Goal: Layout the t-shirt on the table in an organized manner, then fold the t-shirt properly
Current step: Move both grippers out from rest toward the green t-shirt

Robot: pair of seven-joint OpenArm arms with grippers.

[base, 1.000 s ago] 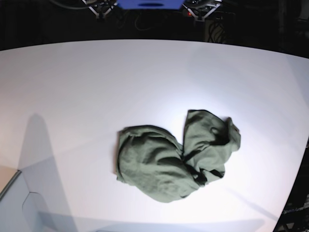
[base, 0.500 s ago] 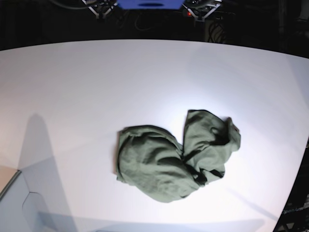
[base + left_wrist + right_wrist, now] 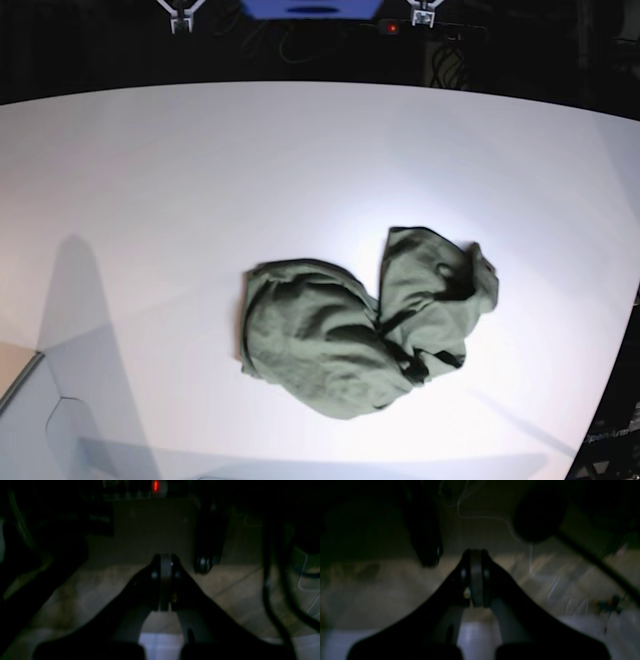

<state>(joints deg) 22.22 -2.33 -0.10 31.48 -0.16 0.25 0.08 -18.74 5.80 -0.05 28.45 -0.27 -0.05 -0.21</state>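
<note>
With both my left gripper and right gripper closed on nothing and parked off the table, the crumpled t-shirt lies untouched, far from either pair of jaws.

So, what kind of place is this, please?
Probably a robot lab or test bench, not a home: a large bare white table under bright light, dark surroundings with cables, and one crumpled t-shirt.

The t-shirt is seen as soft, matt olive cloth, heavily creased and bunched near the middle of the table. The tabletop is shown as smooth and white, with a faint sheen where the light falls on it.
</note>
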